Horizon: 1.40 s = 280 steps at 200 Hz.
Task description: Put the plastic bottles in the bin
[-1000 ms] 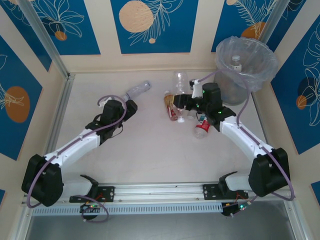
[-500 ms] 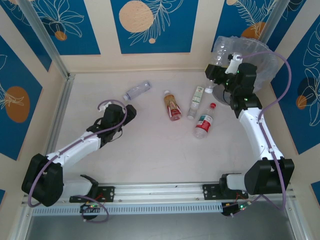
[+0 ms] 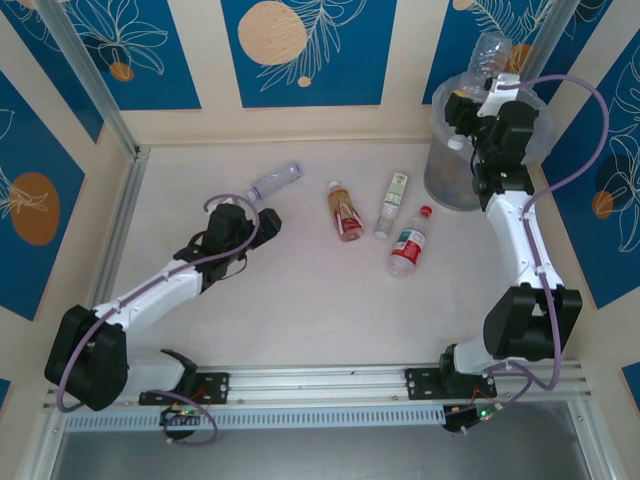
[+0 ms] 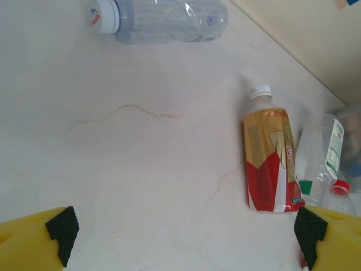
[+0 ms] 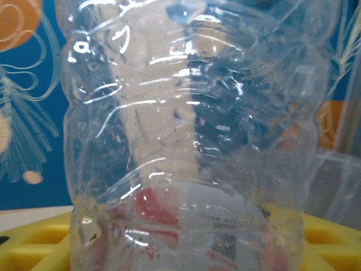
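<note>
A pale, faintly veined counter (image 3: 300, 310) sits between cream walls hung with blue panels (image 3: 300, 50). Four plastic bottles lie on it: a clear bottle (image 3: 275, 181), an orange-red bottle (image 3: 345, 212), a green-white bottle (image 3: 392, 204) and a red-capped bottle (image 3: 408, 243). One bin (image 3: 445, 185) stands in the far right corner. The left arm stretches low, its left end effector (image 3: 262, 218) released near the clear bottle. The right arm reaches high, its right end effector (image 3: 484, 85) grasping a fifth, crinkled bottle (image 3: 487, 52) above the bin.

The clear bottle (image 5: 186, 141) overruns the right wrist view top and bottom. The red-capped bottle (image 4: 339, 190) is mostly hidden behind a yellow finger (image 4: 337, 240).
</note>
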Each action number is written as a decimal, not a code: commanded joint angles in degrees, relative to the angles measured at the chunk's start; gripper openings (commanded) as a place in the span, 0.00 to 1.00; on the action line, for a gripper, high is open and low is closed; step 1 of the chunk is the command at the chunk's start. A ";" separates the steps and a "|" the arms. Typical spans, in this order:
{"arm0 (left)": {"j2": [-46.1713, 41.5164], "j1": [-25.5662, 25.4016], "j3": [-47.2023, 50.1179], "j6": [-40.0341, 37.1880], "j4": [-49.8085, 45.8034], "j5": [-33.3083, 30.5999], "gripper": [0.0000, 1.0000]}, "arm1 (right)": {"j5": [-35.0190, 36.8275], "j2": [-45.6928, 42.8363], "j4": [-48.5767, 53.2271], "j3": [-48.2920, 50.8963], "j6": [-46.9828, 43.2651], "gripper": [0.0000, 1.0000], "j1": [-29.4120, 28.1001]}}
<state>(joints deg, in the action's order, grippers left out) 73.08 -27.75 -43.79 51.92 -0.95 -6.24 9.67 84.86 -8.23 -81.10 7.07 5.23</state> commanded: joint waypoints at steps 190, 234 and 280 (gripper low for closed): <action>2.69 0.24 -0.73 0.26 2.49 3.69 1.00 | 20.79 11.82 -24.09 0.75 -40.40 0.62 -6.29; 3.25 0.13 -0.94 0.26 2.36 3.81 1.00 | 21.43 12.27 -17.46 0.31 -33.76 0.64 -4.00; 3.73 -0.11 -0.90 0.64 2.38 3.88 0.99 | 20.28 15.92 2.38 -9.45 -22.82 0.70 -0.64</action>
<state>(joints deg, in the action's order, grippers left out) 76.16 -27.77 -43.79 52.16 0.86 -2.98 29.23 98.91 -17.50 -84.33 -24.01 3.05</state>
